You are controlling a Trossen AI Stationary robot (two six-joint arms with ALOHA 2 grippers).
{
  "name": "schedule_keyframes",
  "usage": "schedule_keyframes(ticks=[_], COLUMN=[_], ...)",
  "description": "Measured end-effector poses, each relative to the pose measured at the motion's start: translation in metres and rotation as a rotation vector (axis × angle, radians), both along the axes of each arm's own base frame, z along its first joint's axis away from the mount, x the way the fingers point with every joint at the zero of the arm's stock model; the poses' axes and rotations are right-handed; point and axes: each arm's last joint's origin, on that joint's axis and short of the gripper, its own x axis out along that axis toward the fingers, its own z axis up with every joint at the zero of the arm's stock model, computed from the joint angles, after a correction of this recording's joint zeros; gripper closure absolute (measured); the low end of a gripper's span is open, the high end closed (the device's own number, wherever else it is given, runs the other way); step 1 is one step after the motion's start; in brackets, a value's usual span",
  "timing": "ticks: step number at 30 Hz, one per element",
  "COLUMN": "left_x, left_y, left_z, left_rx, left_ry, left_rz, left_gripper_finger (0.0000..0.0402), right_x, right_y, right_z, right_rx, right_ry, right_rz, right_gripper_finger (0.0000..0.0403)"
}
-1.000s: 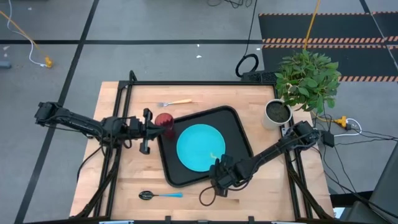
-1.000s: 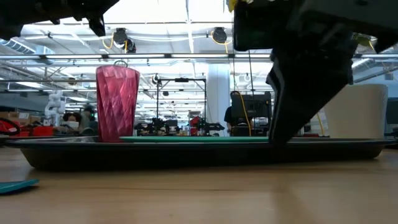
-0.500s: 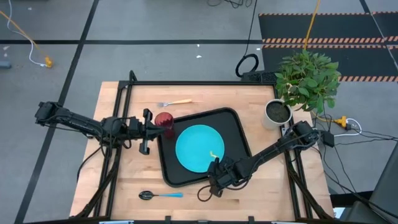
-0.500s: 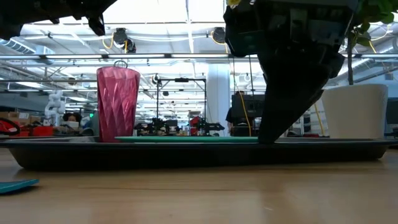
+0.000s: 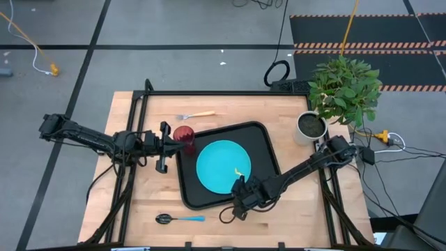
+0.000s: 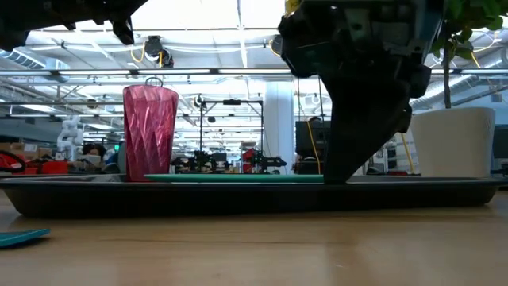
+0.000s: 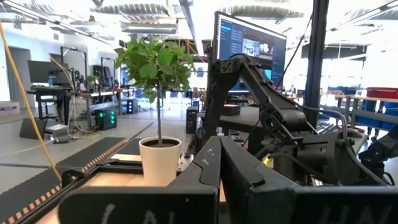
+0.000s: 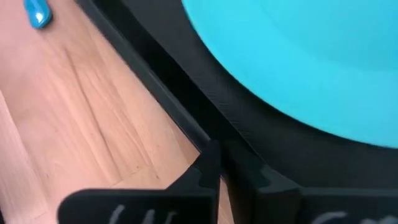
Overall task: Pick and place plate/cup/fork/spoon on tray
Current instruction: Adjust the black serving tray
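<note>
High view: potted plant (image 5: 327, 111) beside tray (image 5: 265, 150), fork (image 5: 195, 115) behind.

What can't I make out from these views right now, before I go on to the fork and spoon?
- Left tool: from overhead, too small beside the cup to tell any grip.
- Right tool: in the low view a dark mass hides whether it touches the plate or tray.
- Spoon: the low view cuts it off at the edge; the right wrist view shows only its blue handle tip.
- Fork: overhead only, tines too small to make out.
</note>
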Motion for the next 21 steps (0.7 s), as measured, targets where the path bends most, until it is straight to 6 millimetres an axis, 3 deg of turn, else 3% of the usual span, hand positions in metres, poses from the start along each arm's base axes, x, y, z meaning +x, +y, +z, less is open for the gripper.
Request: schedule_keyframes(ticks=[8, 14, 21], left_x=[0.000, 0.000, 0.000], left_y=[0.000, 0.000, 0.000], left_z=[0.000, 0.000, -0.001], left_rx=[0.010, 0.012, 0.036], left_ry=[0.001, 0.002, 0.006], left_rz=[0.003, 0.003, 0.010], left_gripper_finger=[0.0398, 0.0398, 0.0398], right_x=[-0.015, -0.040, -0.050], right_y=[-0.005, -0.017, -0.012], right_z=[0.035, 0.059, 0.083], right_rx=[-0.026, -0.072, 0.001], right_ry=[-0.009, 0.109, 0.008], right_rz=[0.206, 0.267, 0.412], right_gripper_finger=[0.0386, 0.0356, 0.0342])
